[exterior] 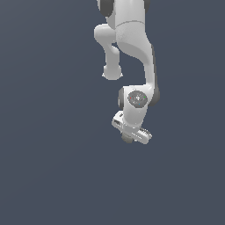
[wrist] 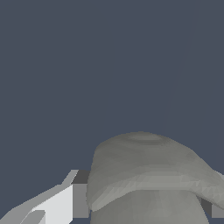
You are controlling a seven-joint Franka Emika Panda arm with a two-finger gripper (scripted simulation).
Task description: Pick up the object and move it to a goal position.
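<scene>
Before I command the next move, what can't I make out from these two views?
- Exterior view: the lump is mostly hidden under the gripper; only a sliver shows.
- Wrist view: the lump's lower part is cut off by the frame edge.
- Fingers: contact is unclear, right tip cut off.
- No goal marker is visible.

A flat, dull blue-grey surface (exterior: 48, 167) fills the exterior view from edge to edge, at every clock direction from twelve round to twelve. It carries no markings, seams or edges that can be made out. Its shade is slightly darker toward four and five o'clock and a little lighter toward ten and eleven. In the wrist view the same plain blue-grey surface (wrist: 87, 61) takes up the whole stretch from nine o'clock through twelve to three, with a faint lighter band running up toward one o'clock.
</scene>
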